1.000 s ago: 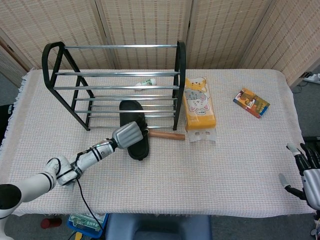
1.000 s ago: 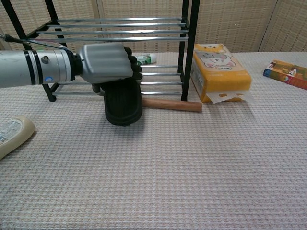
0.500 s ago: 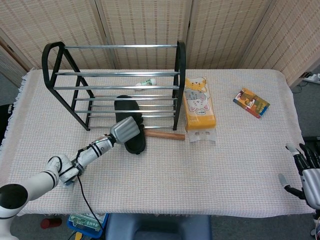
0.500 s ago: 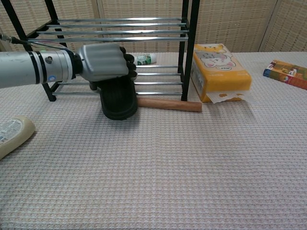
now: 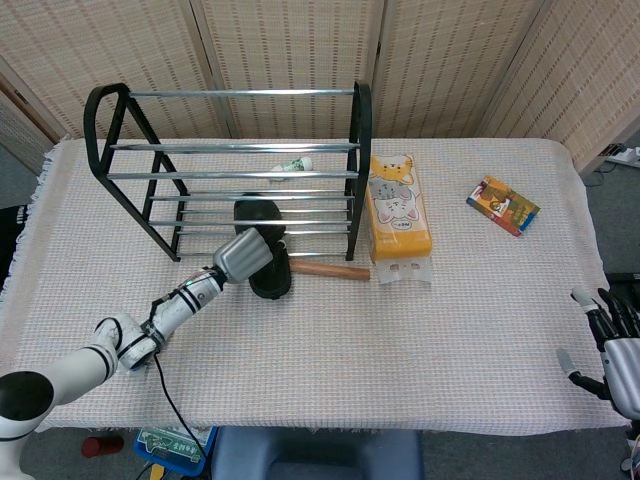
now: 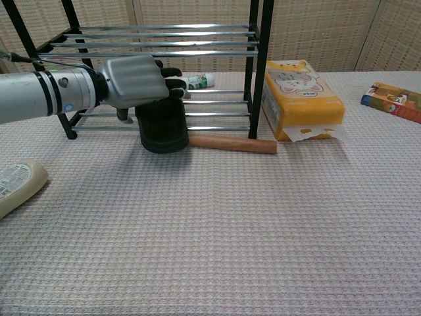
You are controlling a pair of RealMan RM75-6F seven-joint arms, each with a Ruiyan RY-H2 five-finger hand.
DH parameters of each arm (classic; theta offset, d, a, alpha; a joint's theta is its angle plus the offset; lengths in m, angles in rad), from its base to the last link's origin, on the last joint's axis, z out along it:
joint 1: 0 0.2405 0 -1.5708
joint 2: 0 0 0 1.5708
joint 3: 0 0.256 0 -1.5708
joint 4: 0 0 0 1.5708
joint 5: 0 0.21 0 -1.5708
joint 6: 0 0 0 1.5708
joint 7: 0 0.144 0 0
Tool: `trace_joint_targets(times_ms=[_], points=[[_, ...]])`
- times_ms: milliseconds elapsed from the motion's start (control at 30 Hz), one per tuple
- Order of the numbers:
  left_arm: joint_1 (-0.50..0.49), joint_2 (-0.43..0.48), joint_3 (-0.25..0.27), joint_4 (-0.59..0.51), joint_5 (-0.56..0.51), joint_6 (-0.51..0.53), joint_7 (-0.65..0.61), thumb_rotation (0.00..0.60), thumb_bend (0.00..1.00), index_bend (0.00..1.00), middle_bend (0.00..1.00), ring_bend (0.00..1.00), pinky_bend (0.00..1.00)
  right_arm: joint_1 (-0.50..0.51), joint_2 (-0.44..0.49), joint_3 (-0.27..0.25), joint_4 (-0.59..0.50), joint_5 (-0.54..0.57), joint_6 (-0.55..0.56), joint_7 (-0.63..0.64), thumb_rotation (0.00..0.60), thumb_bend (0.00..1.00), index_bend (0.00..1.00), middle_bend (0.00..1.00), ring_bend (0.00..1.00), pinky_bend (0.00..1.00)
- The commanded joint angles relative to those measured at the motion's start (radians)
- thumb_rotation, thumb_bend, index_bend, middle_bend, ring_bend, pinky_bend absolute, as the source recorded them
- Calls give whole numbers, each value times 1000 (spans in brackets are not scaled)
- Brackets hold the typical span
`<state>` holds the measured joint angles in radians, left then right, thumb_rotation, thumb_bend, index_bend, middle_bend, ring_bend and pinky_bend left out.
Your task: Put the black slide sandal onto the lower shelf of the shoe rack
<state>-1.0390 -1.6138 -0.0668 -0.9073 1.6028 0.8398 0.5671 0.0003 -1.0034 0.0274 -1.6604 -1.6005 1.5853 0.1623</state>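
Black slide sandal [image 6: 161, 125] | moulded, rounded | left hand [image 6: 135, 82] resting on it, fingers extended

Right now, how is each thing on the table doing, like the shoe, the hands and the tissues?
black slide sandal: front on the lower shelf, heel sticking out over the table.
left hand: resting on the sandal, fingers stretched out.
right hand: open, at the table's edge, holding nothing.
black and silver shoe rack: standing upright.
yellow cat tissue pack: opened, a tissue poking out.
wooden stick: lying flat by the rack.
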Motion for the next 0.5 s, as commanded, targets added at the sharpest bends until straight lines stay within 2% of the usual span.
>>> trace_joint_targets(times_ms=[33,333,500], points=[[17,12,-1,-31,-15,15,24,600,121,100,126,89,299,-1,0,-1,-2,-2,1,-1,600,367,0,150,51,10],[75,86,15,-237,-25,83,105,600,121,106,126,89,298,1,-1,-1,-2,-9,3,-1,600,367,0,150,51,10],[94,123,44,-355,21,124,150,600,121,146,126,89,298,0,-2,-1,-1,-13,8,1,600,366,0,150,51,10]])
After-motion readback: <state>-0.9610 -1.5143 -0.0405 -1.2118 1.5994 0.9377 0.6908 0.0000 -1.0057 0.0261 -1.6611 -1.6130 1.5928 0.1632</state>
